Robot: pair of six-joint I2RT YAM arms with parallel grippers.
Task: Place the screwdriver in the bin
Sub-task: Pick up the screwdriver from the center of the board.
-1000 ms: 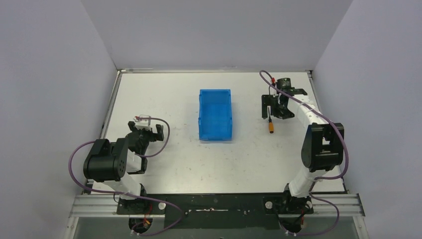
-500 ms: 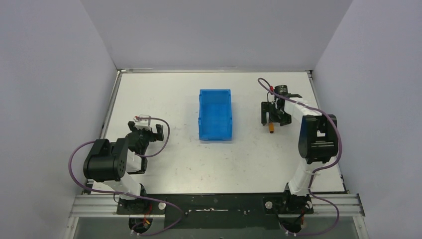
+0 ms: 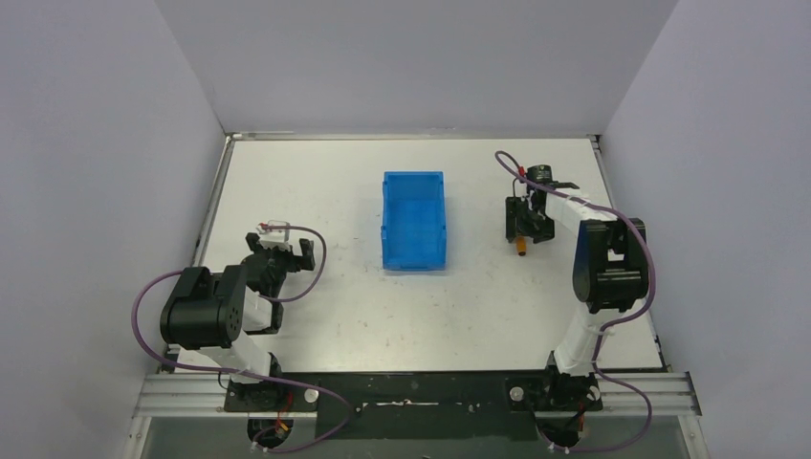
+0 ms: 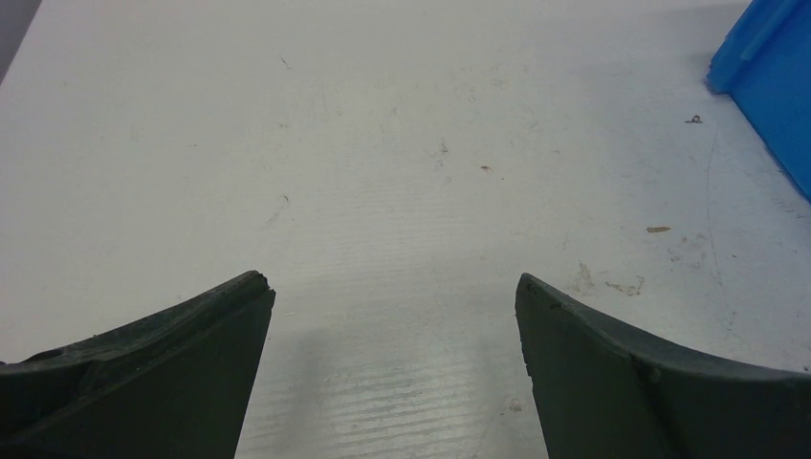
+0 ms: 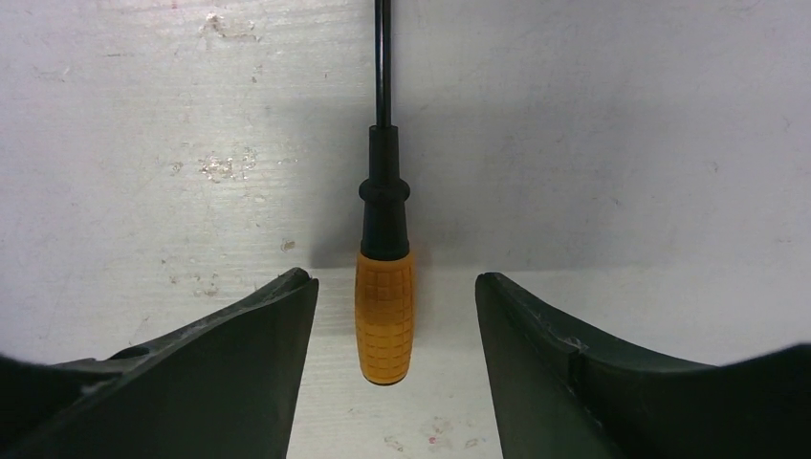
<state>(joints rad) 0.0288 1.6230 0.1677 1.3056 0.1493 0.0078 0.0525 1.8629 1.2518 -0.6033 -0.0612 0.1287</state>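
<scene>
The screwdriver [image 5: 384, 306], with an orange handle and thin black shaft, lies flat on the white table at the right, also seen in the top view [image 3: 520, 244]. My right gripper [image 5: 395, 285] is open, low over the table, its fingers either side of the orange handle without touching it. The bright blue bin [image 3: 414, 219] stands at the table's middle, to the left of the screwdriver; its corner shows in the left wrist view [image 4: 775, 76]. My left gripper [image 4: 392, 287] is open and empty over bare table at the near left [image 3: 283, 251].
The white table [image 3: 325, 316] is walled by grey panels at the left, back and right. A metal rail runs along the near edge by the arm bases [image 3: 411, 392]. Purple cables loop from both arms.
My right gripper has come down and slightly nearer over the screwdriver, and its jaws have narrowed around the handle. The left arm has not moved.
</scene>
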